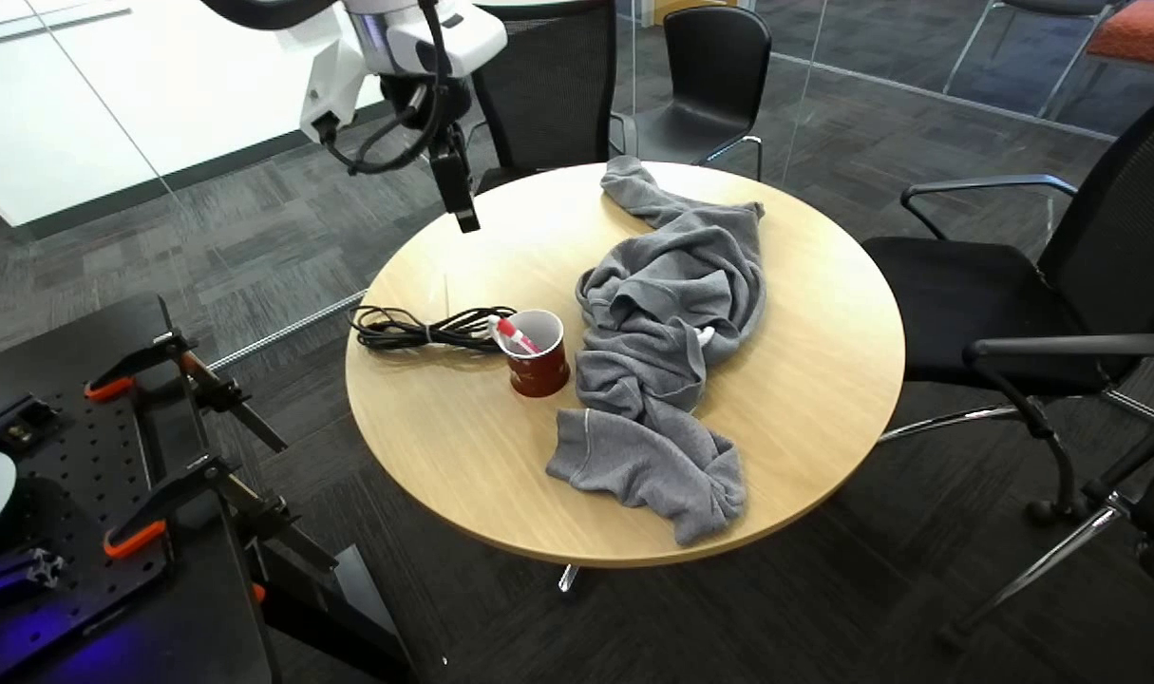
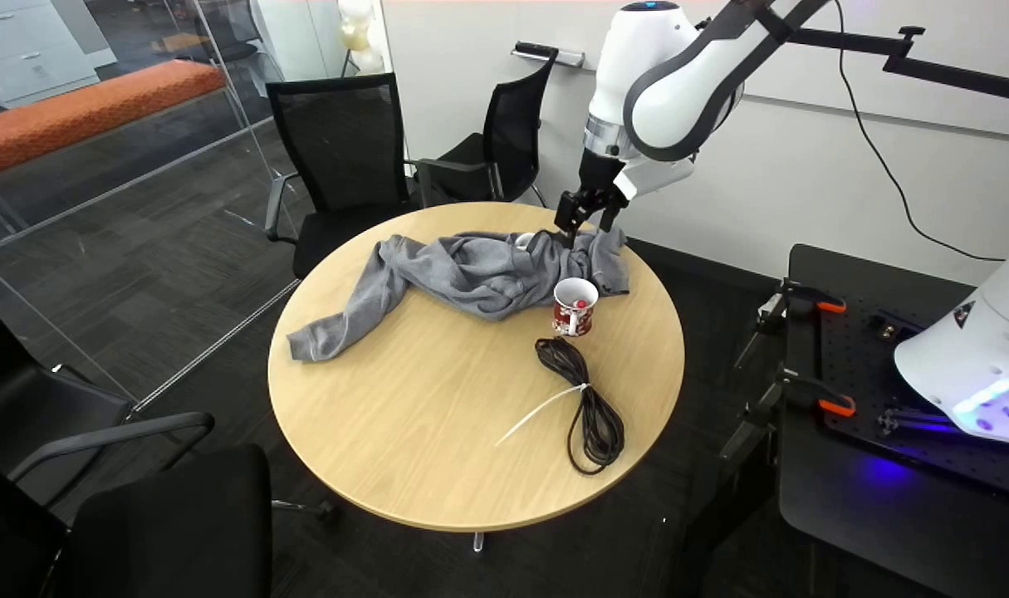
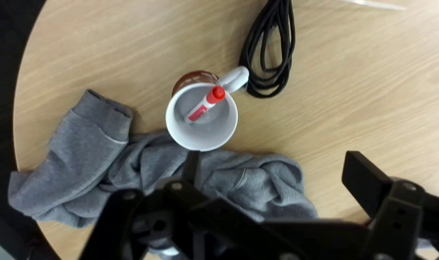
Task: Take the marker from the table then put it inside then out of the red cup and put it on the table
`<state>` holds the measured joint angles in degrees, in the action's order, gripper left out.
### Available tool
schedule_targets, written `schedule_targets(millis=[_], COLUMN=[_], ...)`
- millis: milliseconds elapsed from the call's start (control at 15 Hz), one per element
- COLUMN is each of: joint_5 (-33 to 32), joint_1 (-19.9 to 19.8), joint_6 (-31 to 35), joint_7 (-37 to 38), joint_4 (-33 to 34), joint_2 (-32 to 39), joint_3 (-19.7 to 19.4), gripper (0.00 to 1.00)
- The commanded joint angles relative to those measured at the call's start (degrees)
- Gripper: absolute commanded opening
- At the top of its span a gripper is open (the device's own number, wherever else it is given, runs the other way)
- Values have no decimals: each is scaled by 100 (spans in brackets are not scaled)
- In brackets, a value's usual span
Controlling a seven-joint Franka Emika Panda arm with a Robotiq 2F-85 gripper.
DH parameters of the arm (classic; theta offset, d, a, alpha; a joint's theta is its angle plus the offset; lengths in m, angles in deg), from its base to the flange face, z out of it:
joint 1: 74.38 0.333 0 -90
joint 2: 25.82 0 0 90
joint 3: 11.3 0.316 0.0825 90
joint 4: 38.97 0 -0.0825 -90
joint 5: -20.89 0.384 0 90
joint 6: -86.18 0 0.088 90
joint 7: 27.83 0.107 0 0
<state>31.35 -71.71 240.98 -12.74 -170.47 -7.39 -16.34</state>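
The red cup [image 1: 539,376] stands upright on the round light wood table [image 1: 444,427]; it also shows in an exterior view [image 2: 588,322] and the wrist view [image 3: 212,135]. The marker [image 3: 205,104], white with a red cap and red label, leans inside the cup with its red cap up near the handle side. Its white-red upper part shows above the inner wall in an exterior view [image 1: 514,333], and only a red tip shows in an exterior view [image 2: 580,304]. My gripper [image 3: 271,159] is open and empty, above the table and apart from the cup; it shows in both exterior views [image 1: 467,226] [image 2: 589,234].
A crumpled grey cloth [image 1: 676,285] lies on the table right beside the cup. A black coiled cable [image 1: 415,330] with a white tie [image 2: 541,413] lies on the cup's handle side. A small white thing [image 1: 706,335] sits in the cloth. Black chairs [image 1: 975,294] surround the table.
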Motion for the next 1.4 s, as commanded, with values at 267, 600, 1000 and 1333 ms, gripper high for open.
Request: schedule_targets(millis=[267, 600, 1000, 1333], joint_5=[478, 1469, 1631, 1631], joint_1=[-626, -914, -887, -896], joint_6=[-1072, -634, -427, -365], joint_7=[-252, -596, -420, -337], joint_4=[267, 464, 517, 645], joint_2=[278, 865, 1216, 1419], joint_3=[197, 585, 601, 599], gripper=[100, 100, 100, 100])
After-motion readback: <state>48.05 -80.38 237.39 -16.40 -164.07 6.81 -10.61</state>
